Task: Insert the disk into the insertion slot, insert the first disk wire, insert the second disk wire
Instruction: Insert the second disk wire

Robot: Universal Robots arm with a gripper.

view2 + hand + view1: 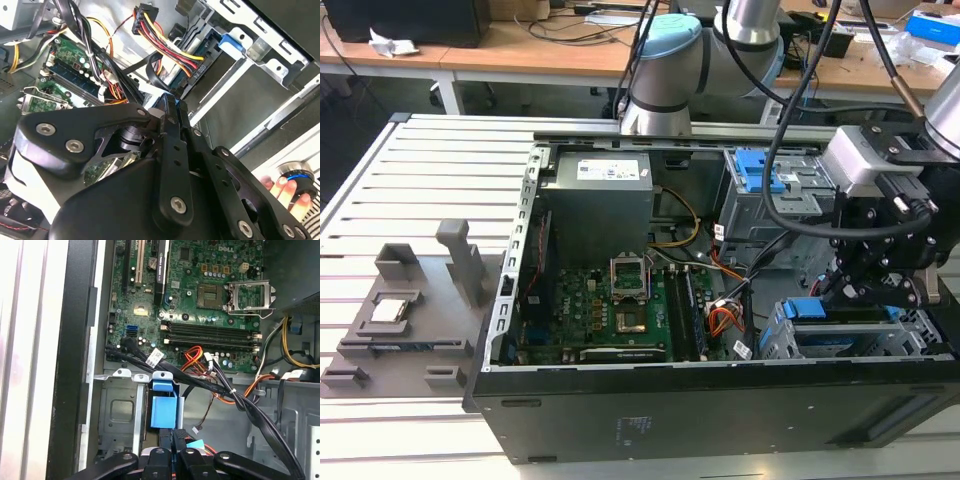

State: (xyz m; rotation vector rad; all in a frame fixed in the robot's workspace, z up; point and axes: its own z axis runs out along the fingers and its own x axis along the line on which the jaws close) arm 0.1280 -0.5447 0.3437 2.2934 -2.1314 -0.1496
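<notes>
Gripper held low over the drive cage in the open computer case.

In the exterior view the gripper (865,285) is seen just above the insertion slot (855,338), where the disk (840,340) in its blue carrier is seated. In the first wrist view the fingers (176,440) are pressed together beside the blue carrier tab (163,407); motherboard (200,305) lies beyond.

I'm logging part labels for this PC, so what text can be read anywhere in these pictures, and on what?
No text is clear enough to quote.
Power supply label: print too small to read.
Motherboard: white markings, too small to quote reliably.
White cable tag: blurred.
Case side: faint marks, unreadable.
</notes>
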